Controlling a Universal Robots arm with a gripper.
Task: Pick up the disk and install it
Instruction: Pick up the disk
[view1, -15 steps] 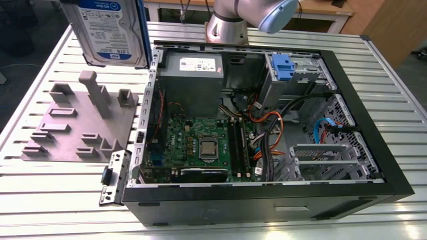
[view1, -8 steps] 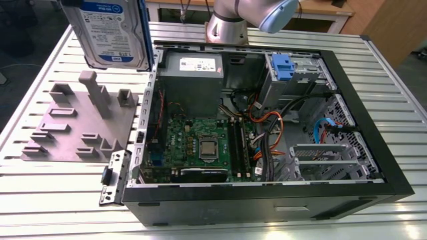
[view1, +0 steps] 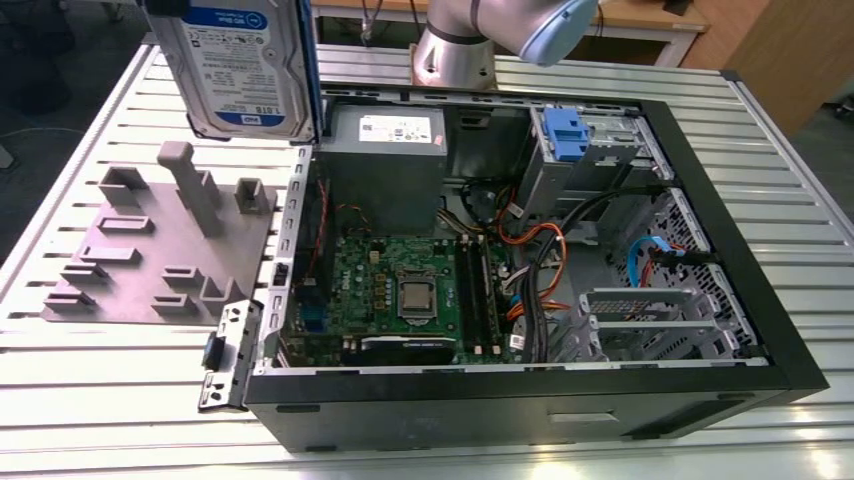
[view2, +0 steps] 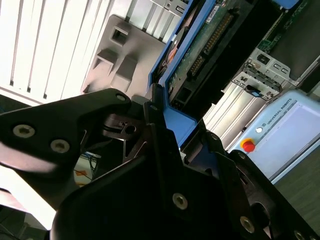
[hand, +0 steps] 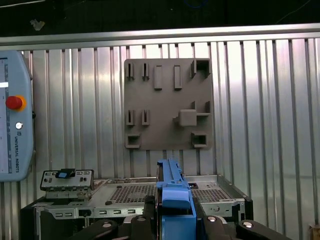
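One slatted metal desk (view1: 747, 180) carries everything. On it lies a black computer case (view1: 534, 400), side open upward, so its green motherboard (view1: 400, 290), bundled cables and drive cages are exposed. The robot arm (view1: 467, 40) rises from the desk just behind the case's far wall. At the exterior view's left, just beside the case, sits a grey fixture plate (view1: 134, 250) with raised posts and slots; in the first wrist view this plate (hand: 167, 105) is seen flat-on against the slats. A grey metal box (view1: 387, 150) with a white sticker sits inside the case's far corner. The disk (view1: 247, 60) hangs in the air at the exterior view's upper left, upright on edge with its white-and-blue label facing the camera, above the plate's far edge and clear of the case. In the second wrist view the disk (view2: 200, 55) shows its circuit-board underside, and the black claw (view2: 175, 125) is clamped narrowly on the blue bracket. The first wrist view shows the same grip, claw (hand: 175, 220) pinching the bracket edge-on. A pendant (hand: 12, 115) with a red button lies on the desk. A small blue latch (view1: 567, 135) sits on the far drive cage.
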